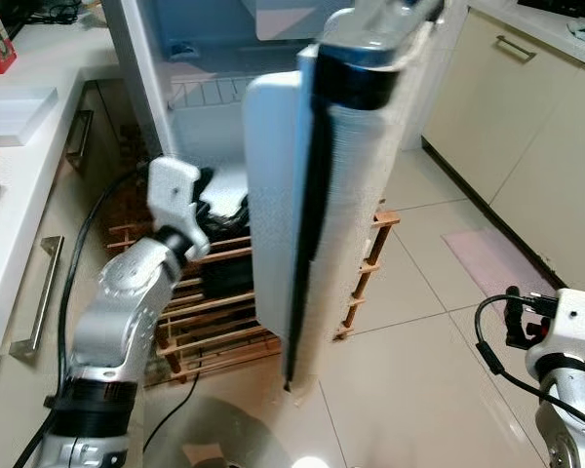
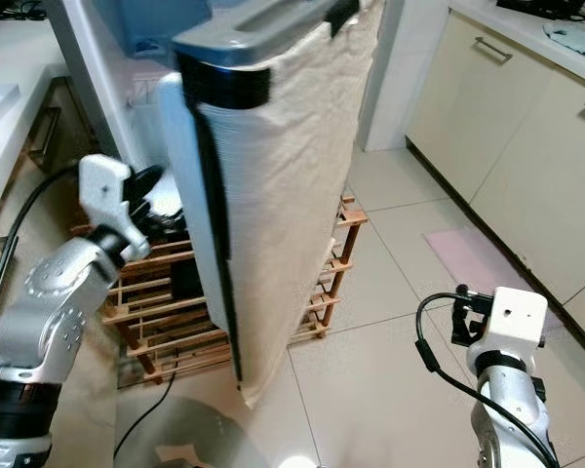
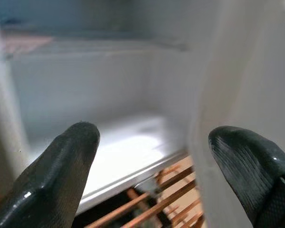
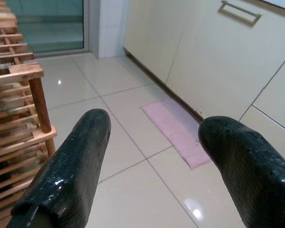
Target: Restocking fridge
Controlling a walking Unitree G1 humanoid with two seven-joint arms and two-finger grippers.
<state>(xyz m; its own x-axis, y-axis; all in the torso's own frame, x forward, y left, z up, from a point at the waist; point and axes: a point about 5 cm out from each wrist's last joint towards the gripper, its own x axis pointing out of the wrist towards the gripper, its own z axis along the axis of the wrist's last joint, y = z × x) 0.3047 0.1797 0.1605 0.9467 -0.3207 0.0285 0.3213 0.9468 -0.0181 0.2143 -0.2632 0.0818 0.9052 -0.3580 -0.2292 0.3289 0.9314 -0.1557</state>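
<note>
Fridge door (image 1: pixel 302 214) swinging back could trap the left gripper (image 3: pixel 147 180) (fingers spread, empty) against the fridge (image 3: pixel 109 95); right gripper (image 4: pixel 152 166), also spread, hangs idle.

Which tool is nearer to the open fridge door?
Left. The left tool is in front of the fridge just beside the fridge door. The right tool is apart from it, over the floor tiles.
</note>
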